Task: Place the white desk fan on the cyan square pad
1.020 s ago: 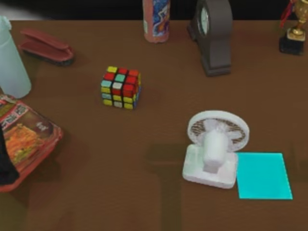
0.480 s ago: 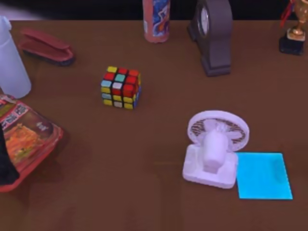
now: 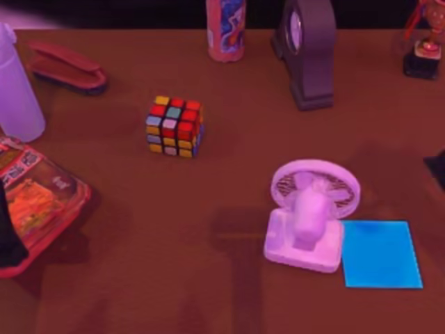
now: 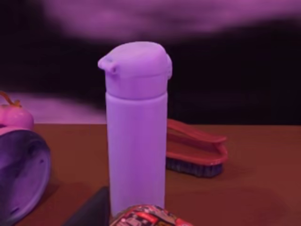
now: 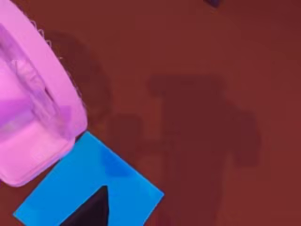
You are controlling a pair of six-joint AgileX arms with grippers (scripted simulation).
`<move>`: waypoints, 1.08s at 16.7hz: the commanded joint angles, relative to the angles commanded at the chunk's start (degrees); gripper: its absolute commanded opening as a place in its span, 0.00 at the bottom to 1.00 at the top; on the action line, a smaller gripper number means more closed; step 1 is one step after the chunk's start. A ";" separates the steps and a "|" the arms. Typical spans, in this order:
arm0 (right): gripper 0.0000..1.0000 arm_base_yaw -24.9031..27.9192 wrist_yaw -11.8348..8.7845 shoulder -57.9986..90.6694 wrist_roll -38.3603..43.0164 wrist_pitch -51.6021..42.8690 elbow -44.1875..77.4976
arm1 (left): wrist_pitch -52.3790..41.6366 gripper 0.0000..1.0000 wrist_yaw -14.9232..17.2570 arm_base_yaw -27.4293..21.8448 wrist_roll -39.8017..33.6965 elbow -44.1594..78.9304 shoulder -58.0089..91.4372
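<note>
Peeking in at the table's (image 3: 229, 139) right edge, right gripper (image 3: 438, 167) shows only as a dark tip; can't tell jaw state. Left gripper (image 3: 8, 236) sits over the snack pack (image 3: 38, 202) at left edge, jaws also unclear. White desk fan (image 3: 309, 216) stands upright w/ base touching the cyan square pad's (image 3: 381, 254) left side, not on it. Puzzle cube (image 3: 174, 126) well apart, up-left.

Smooth plastic white desk fan (image 3: 306, 223), matt cyan square pad (image 3: 380, 254), wooden table (image 3: 229, 181).
</note>
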 joint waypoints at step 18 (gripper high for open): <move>1.00 15.62 0.21 55.47 -19.36 -38.92 52.45 | 0.00 1.00 0.00 0.00 0.00 0.00 0.00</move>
